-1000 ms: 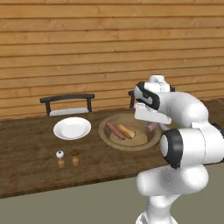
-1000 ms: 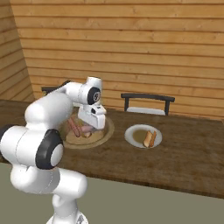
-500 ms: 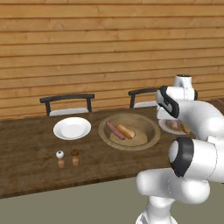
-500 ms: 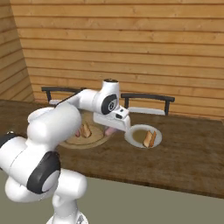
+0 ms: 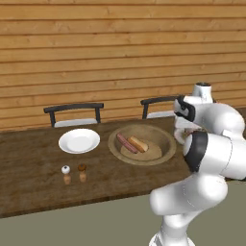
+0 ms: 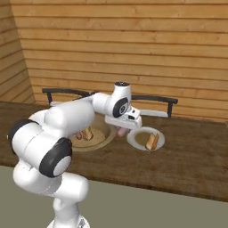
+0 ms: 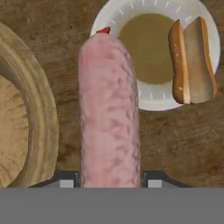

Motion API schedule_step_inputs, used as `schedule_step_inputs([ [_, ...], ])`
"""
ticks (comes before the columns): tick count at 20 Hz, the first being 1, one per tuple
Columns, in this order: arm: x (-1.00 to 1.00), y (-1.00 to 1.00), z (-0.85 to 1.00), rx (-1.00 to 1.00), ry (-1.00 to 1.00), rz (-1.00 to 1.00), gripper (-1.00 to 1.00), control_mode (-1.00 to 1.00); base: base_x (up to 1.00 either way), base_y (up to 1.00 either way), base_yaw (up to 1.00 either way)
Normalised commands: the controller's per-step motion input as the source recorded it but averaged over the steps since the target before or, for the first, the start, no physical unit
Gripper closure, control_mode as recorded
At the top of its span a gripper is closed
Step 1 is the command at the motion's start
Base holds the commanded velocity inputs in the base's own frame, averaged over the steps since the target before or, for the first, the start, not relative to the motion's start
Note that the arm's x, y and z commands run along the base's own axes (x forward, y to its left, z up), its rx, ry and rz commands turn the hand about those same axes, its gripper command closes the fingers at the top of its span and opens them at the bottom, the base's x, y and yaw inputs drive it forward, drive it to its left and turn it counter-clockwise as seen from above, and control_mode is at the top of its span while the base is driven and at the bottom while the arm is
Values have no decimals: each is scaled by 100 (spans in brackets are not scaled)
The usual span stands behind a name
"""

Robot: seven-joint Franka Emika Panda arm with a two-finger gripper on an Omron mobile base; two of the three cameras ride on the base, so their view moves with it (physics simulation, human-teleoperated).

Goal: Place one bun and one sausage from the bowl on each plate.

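Standing at far left of the wooden table [image 5: 29,163], apart from everything else: an empty white plate [image 5: 79,141], with two small shakers [image 5: 74,174] just in front of it toward the near edge. Lying side by side in the wooden bowl [image 5: 163,153] at centre: one sausage [image 5: 126,143] and one bun [image 5: 138,143], partly blocked by the arm in the right base view. Hanging over the strip of table between bowl and right-hand plate [image 6: 133,138]: the gripper [image 6: 122,130], pinching a second pink sausage [image 7: 109,113] between its fingers, the fingertips themselves visible on either side of the sausage in the hand view. Poking past the plate's near rim: the far end of that sausage. Resting on the right-hand plate, toward its right side: a second bun [image 7: 192,59], split along its length. Remaining bare: the left half of that plate. Sitting behind the table, seats cut off by the tabletop: two dark chairs [image 5: 74,113].
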Motion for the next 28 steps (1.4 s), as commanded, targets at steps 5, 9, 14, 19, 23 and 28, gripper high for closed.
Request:
schedule_step_inputs([
  [5,45,-45,-38,0,1,2,100,-100,0,0,0],
  [9,37,-14,-75,0,0,1,100,-100,0,0,0],
  [14,23,-7,-54,0,0,0,100,-100,0,0,0],
  [19,30,-5,-17,0,0,0,100,-100,0,0,0],
  [23,35,-20,-14,0,0,0,100,-100,0,0,0],
  [28,23,-21,-18,0,0,0,100,-100,0,0,0],
])
